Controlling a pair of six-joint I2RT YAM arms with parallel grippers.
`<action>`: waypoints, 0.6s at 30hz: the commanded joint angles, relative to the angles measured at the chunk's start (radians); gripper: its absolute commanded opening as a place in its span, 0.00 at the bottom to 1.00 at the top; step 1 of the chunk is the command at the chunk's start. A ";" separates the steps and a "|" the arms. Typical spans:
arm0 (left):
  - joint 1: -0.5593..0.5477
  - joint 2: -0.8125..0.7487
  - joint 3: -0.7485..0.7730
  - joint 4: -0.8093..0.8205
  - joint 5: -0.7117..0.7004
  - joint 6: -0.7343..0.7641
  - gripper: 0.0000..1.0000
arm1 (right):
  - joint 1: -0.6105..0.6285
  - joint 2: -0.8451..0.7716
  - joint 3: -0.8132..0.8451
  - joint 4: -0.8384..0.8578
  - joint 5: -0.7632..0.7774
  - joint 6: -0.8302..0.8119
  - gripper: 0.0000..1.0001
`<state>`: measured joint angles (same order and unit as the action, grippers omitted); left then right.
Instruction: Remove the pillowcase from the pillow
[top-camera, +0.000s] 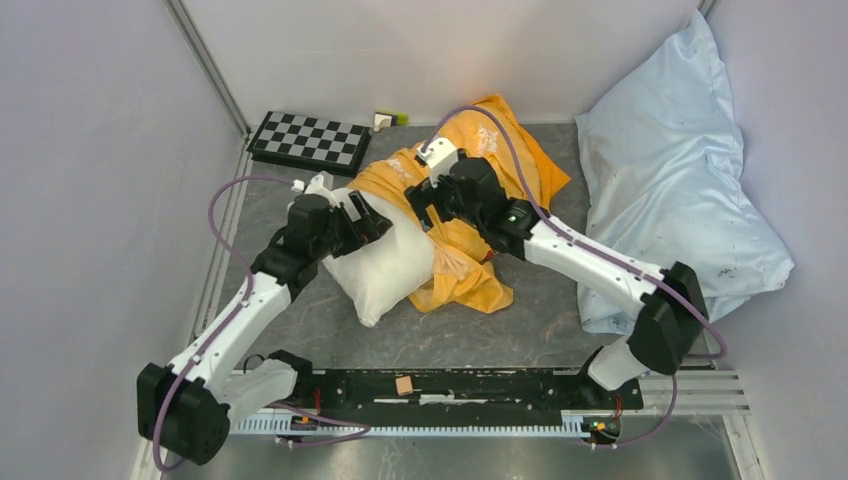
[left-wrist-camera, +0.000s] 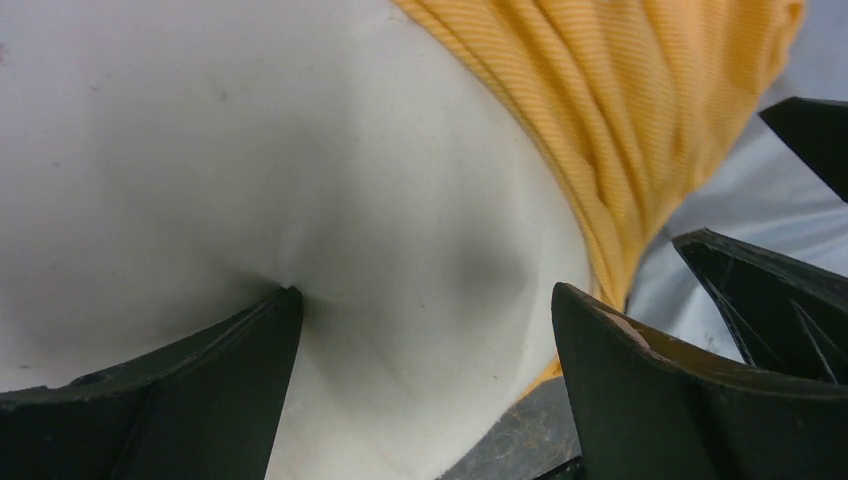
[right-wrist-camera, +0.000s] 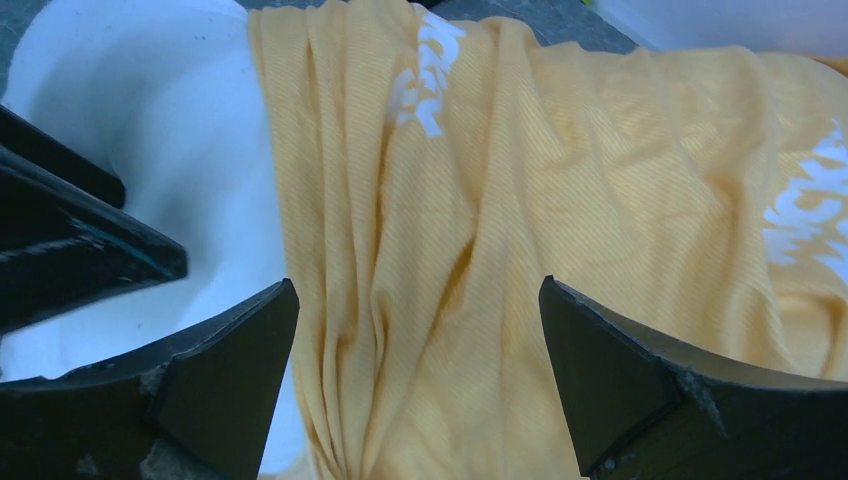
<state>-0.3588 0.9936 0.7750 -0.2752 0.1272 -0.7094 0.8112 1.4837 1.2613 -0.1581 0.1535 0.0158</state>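
The white pillow (top-camera: 385, 265) lies mid-table with its near half bare. Its far half is still inside the bunched orange pillowcase (top-camera: 470, 270), which is turned to its paler side with white marks. My left gripper (top-camera: 372, 218) is open with its jaws spread wide on the pillow's bare top. In the left wrist view the gripper (left-wrist-camera: 425, 300) straddles the pillow (left-wrist-camera: 250, 170), and one fingertip (left-wrist-camera: 285, 300) dents it. My right gripper (top-camera: 418, 200) is open over the gathered pillowcase edge. In the right wrist view the gripper (right-wrist-camera: 417, 290) has its jaws wide above the pillowcase (right-wrist-camera: 480, 220), beside the pillow (right-wrist-camera: 190, 170).
A large shiny pale blue pillow (top-camera: 670, 190) leans in the right back corner. A checkerboard (top-camera: 308, 140) and small blocks (top-camera: 390, 118) lie by the back wall. A small wooden cube (top-camera: 404, 385) sits on the base rail. White walls enclose the grey table.
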 joint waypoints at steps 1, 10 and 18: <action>-0.042 0.104 0.031 -0.072 -0.239 -0.125 1.00 | 0.042 0.114 0.124 0.025 0.056 -0.044 0.98; -0.066 0.162 -0.027 -0.188 -0.513 -0.254 1.00 | 0.062 0.327 0.289 -0.031 0.178 -0.075 0.98; -0.067 0.212 -0.105 -0.147 -0.565 -0.291 1.00 | -0.014 0.449 0.398 -0.164 0.545 -0.080 0.94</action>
<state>-0.4335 1.1423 0.7532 -0.3092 -0.3065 -0.9516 0.8722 1.9038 1.6070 -0.2436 0.4492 -0.0574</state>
